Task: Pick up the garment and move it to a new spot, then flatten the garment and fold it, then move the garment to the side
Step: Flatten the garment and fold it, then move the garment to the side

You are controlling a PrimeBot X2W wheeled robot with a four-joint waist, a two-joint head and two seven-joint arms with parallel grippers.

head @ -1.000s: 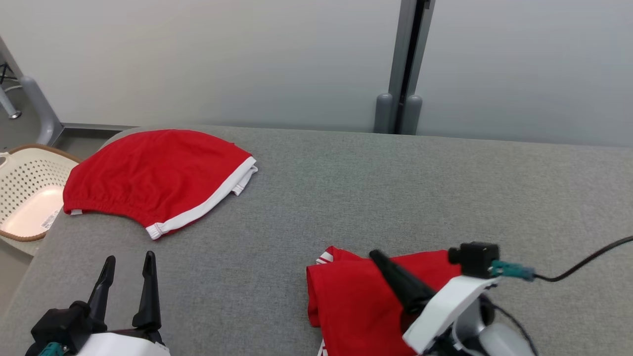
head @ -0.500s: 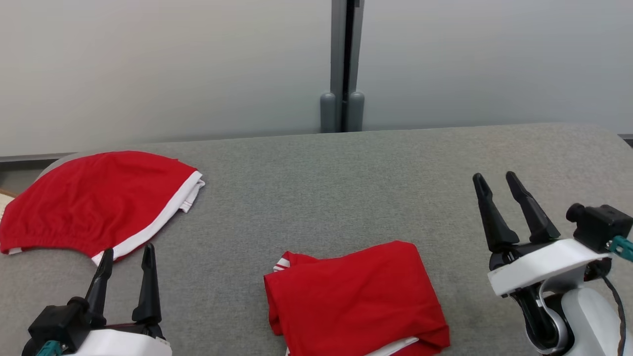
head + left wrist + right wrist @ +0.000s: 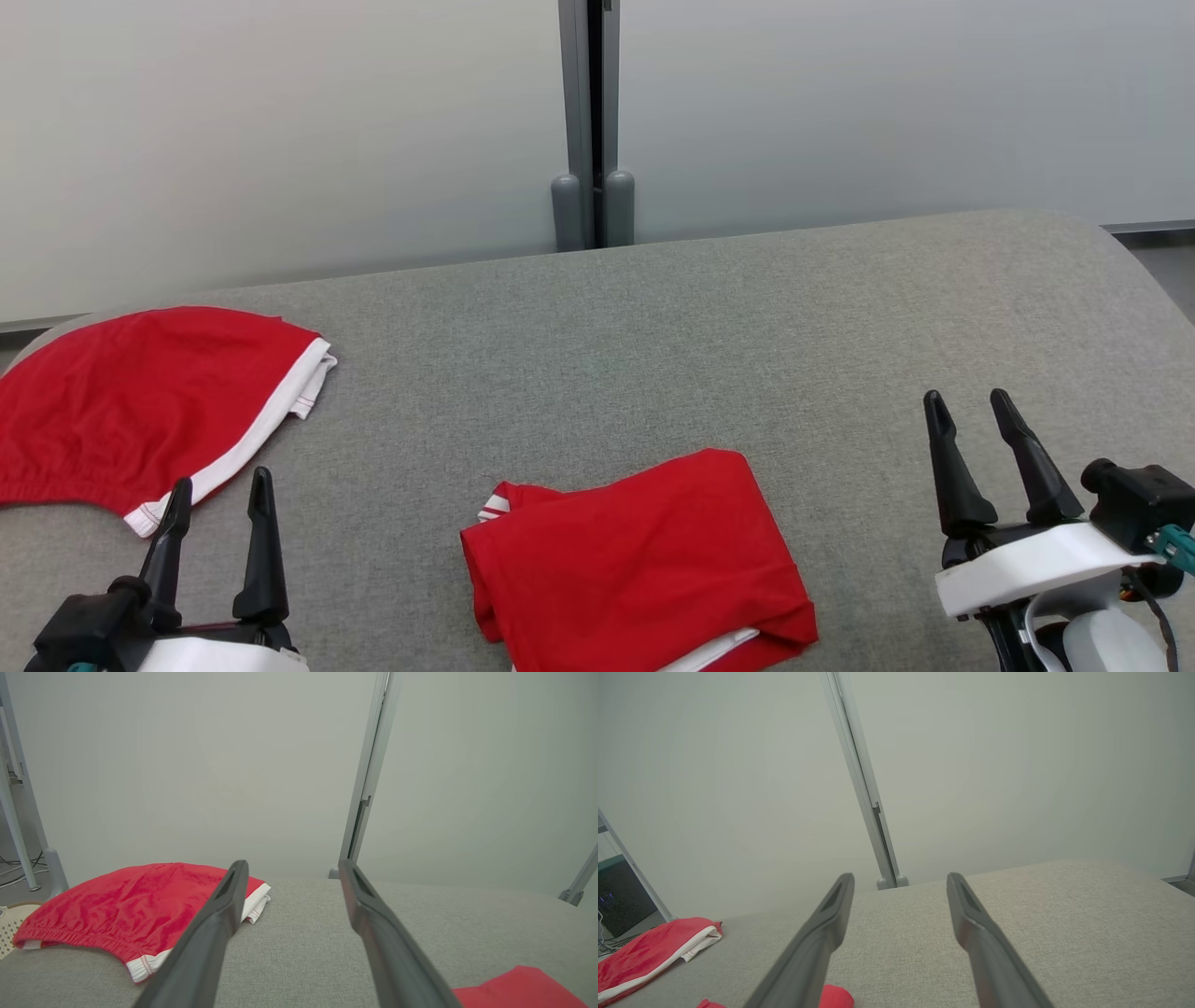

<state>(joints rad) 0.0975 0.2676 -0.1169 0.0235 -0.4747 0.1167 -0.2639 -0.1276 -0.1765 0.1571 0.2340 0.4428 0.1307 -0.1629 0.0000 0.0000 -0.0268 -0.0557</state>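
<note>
Right end effector (image 3: 965, 398), drawn back off the folded garment (image 3: 644, 555), and left end effector (image 3: 222, 478) gape released; it runs left-right, open desk (image 3: 747, 327) beyond.

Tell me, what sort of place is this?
Probably a test room for laundry folding, not a home: a grey padded table, bare panel walls with a metal post, a folded garment and a spread garment, both red.

Grey fabric-covered table (image 3: 653, 327): a folded red garment (image 3: 635, 551) is laid nearer than the grey post (image 3: 591, 121); a white-trimmed red garment (image 3: 140, 401) is spread well left of that post.
</note>
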